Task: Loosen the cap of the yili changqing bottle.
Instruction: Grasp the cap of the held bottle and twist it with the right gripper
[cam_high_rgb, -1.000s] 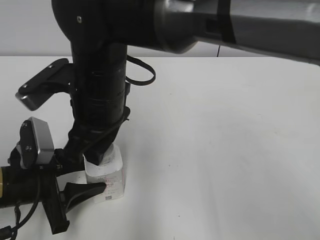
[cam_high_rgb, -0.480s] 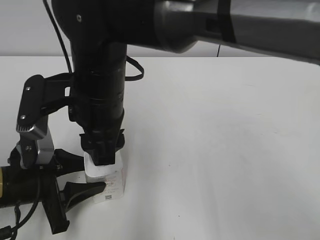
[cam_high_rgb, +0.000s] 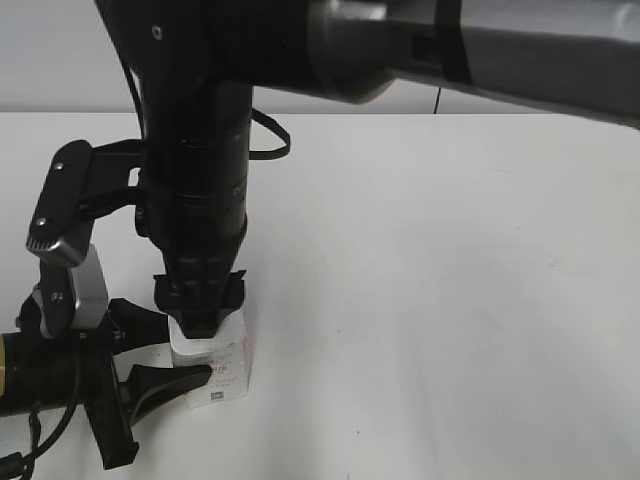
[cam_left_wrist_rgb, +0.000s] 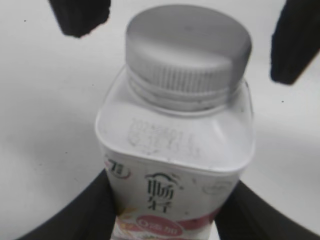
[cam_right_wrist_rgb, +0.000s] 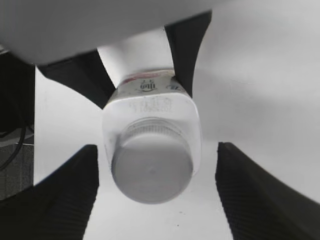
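The bottle (cam_high_rgb: 215, 368) stands upright near the front left corner of the white surface (cam_high_rgb: 450, 300); the left gripper (cam_high_rgb: 165, 355) pinches its squarish plastic body from the side (label facing out); the right gripper (cam_right_wrist_rgb: 155, 192) hangs directly above, fingers (cam_right_wrist_rgb: 250, 195) spread wide either side of the ribbed white cap (cam_right_wrist_rgb: 151, 172), not touching; closing in comes next, I'd say.

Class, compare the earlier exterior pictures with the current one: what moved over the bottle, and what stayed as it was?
The right gripper turned about its vertical axis above the cap; its fingers stand open, apart from the cap. The left gripper stayed clamped on the yili changqing bottle, which did not shift.
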